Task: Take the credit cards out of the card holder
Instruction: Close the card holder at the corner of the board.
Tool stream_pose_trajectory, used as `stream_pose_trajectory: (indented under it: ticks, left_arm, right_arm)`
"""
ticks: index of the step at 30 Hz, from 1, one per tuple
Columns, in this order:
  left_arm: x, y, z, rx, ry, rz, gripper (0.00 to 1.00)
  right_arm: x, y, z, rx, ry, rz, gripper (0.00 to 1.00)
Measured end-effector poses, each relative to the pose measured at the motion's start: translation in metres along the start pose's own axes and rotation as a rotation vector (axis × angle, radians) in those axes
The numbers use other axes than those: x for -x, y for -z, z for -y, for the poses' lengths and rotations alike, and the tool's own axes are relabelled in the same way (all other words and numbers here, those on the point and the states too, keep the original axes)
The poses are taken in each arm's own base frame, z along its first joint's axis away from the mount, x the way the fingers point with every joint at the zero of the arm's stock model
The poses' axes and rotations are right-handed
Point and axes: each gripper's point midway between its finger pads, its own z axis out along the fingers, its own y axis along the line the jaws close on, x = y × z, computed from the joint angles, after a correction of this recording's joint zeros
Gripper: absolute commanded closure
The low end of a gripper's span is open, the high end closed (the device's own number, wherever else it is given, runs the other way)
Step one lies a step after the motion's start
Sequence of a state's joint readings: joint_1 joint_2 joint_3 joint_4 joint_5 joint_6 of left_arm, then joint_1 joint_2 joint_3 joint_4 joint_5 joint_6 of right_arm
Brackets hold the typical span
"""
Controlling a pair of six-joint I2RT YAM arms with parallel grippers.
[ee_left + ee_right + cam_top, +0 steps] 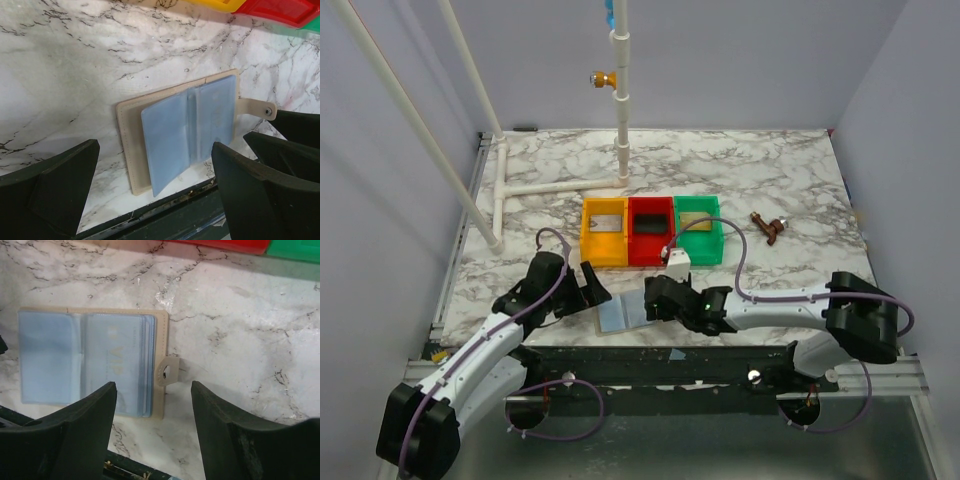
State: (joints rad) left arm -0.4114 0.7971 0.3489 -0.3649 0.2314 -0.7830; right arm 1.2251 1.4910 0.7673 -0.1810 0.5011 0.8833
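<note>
The card holder (620, 315) lies open near the table's front edge, tan outer face down, grey-blue sleeves up. It shows in the left wrist view (187, 130) and the right wrist view (95, 362), snap tab (166, 371) on its right. A card with faint gold lettering (115, 365) shows through the right sleeve. A grey card (607, 223) lies in the yellow tray (588, 245), a black card (650, 226) in the red tray (633, 247). My left gripper (592, 290) is open and empty at the holder's left. My right gripper (656, 298) is open and empty over its right edge.
A green tray (720, 240) stands right of the red one. The white block (677, 262) in front of the trays is part of my right arm. A brown object (768, 228) lies at the right. A white pipe frame (560, 187) stands at the back left.
</note>
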Motion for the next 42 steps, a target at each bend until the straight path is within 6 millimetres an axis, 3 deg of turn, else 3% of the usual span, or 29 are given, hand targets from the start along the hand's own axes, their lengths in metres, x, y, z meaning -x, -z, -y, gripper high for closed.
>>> stream_pose_trajectory:
  ticks: [6, 10, 13, 16, 22, 32, 42]
  left_arm:
    - [-0.007, -0.003, -0.003, -0.006, 0.018, -0.018, 0.02]
    - [-0.011, -0.005, -0.004, -0.011, 0.026, -0.03, 0.03]
    - [-0.011, -0.006, -0.002, -0.023, 0.027, -0.034, 0.07]
    - [-0.012, -0.008, 0.0, -0.034, 0.029, -0.04, 0.18]
    - [-0.017, -0.012, 0.001, -0.051, 0.043, -0.068, 0.41]
    - [-0.022, -0.012, -0.002, -0.041, 0.051, -0.089, 0.39]
    - [-0.029, -0.019, 0.007, -0.085, 0.061, -0.111, 0.58]
  right_arm:
    - [-0.001, -0.009, 0.007, -0.037, 0.038, 0.021, 0.59]
    - [0.0, -0.013, 0.008, -0.05, 0.052, 0.034, 0.78]
    - [0.0, -0.015, 0.009, -0.057, 0.057, 0.04, 0.89]
    - [0.002, -0.015, 0.012, -0.07, 0.059, 0.051, 0.98]
    - [0.0, -0.014, 0.022, -0.113, 0.07, 0.046, 0.99]
    - [-0.006, -0.009, 0.035, -0.161, 0.051, 0.028, 0.99]
    - [-0.007, -0.007, 0.037, -0.167, 0.033, 0.025, 1.0]
